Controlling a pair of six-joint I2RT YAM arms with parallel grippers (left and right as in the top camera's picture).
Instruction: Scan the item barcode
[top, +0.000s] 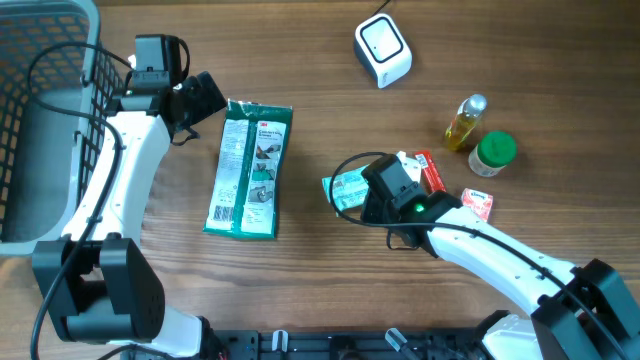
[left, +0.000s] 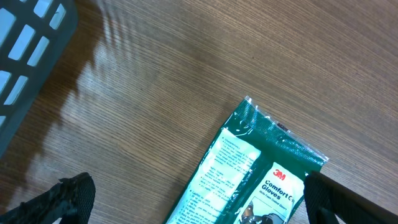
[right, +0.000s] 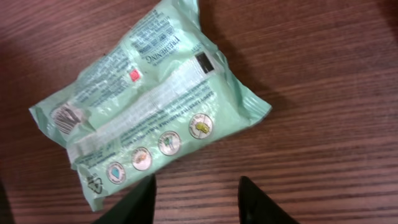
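Right gripper (right: 196, 186) open, fingers apart with bare wood between them, holding nothing. It hangs just short of the pouch (right: 149, 99), likely lined up for a pick. Pouch lies flat near the middle of the desk (top: 330, 280), a bit toward the right edge, back side up: soft mint-green film, crinkly and glossy, long seam flap across it, row of round icons, crimped ends. Barcode (right: 65, 118) sits at one crimped end facing up, so the code is exposed but points at the ceiling, not at the scanner (top: 383, 50). Scanner is a white rounded cube, hard plastic, near the far edge, well apart from the pouch. My read: pouch needs lifting and turning so the code end meets the scanner window. Thin film probably buckles in a pinch, so grip across the body, not the edge. Left gripper (top: 198, 98) wide open, empty, parked toward the far-left corner near the basket (top: 40, 120), a grey plastic grid; probably just out of the way. Just beside it a gloves pack (top: 248, 170), flat dark-green bag. Toward the right edge: bottle (top: 465, 122) of yellow liquid, jar (top: 493, 152) with green lid, red box (top: 430, 172) apart from the pouch, bare wood between them.
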